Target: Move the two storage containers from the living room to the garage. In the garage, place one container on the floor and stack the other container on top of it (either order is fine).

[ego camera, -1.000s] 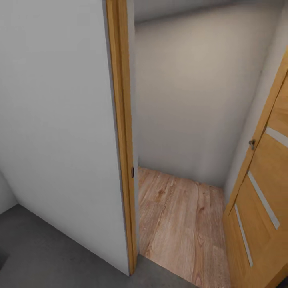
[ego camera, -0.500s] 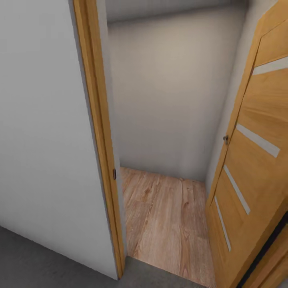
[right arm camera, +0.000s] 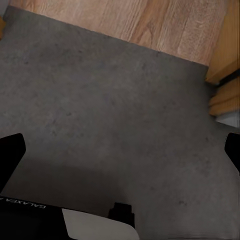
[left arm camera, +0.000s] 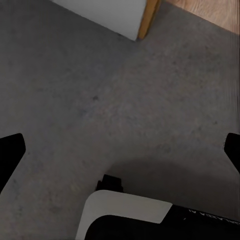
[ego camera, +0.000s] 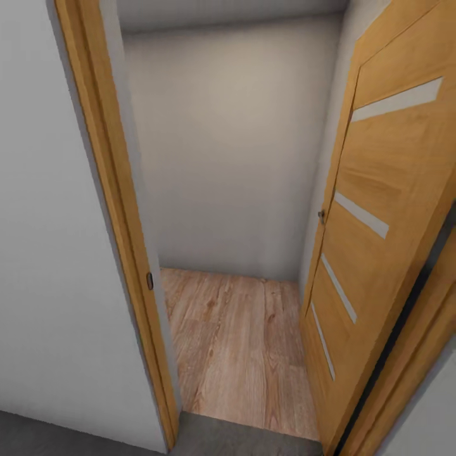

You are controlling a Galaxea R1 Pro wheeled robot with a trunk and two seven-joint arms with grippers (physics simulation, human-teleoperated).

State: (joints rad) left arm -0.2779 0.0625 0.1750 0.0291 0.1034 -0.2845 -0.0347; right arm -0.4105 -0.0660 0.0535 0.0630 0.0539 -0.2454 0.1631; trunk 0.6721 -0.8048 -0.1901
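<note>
Both hands spread wide and empty over the grey concrete floor (left arm camera: 100,100); open door (ego camera: 380,240) at two o'clock, wood planks (ego camera: 240,348) ahead.

A doorway inside a home, rendered in simulation.

A wooden door frame (ego camera: 111,209) stands at the end of a plain white wall (ego camera: 44,266), and beside it an open wooden door (ego camera: 373,240) with narrow pale glazed strips swings inward, its small handle (ego camera: 321,216) at the edge. Beyond lies a narrow white-walled passage with light wood plank flooring (ego camera: 240,348) (domestic laminate by its look), while on the near side of the threshold the dark grey concrete floor (left arm camera: 100,100) begins; the right wrist view shows that meeting of plank and concrete too.
</note>
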